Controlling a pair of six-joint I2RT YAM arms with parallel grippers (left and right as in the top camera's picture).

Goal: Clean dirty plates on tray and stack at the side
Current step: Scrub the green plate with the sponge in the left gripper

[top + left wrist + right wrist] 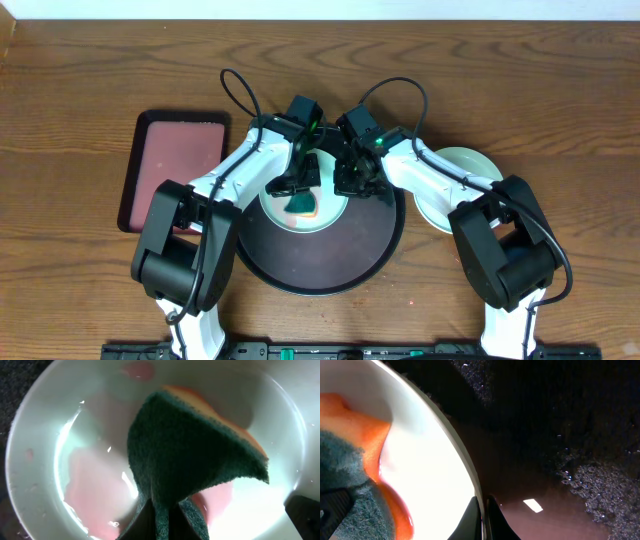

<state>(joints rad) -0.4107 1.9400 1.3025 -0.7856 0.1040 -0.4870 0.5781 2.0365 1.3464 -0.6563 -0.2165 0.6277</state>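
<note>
Directly under left gripper point(159, 522), plate point(35, 430)

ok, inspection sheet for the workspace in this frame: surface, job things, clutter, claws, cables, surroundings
Surface: brown wooden table.
Job's things: large round glossy black tray at centre. A pale mint round plastic plate lies on it, with pink smears inside. Another pale round plate sits right of the tray, partly under the right arm.
Clutter: dark-red rectangular tray at left.
Grippers: left claw shut on green-and-orange sponge over the mint plate. Right claw shut on that plate's rim.
Cables: black cable loops above both arms.
Surroundings: pale strip beyond the far edge.
</note>
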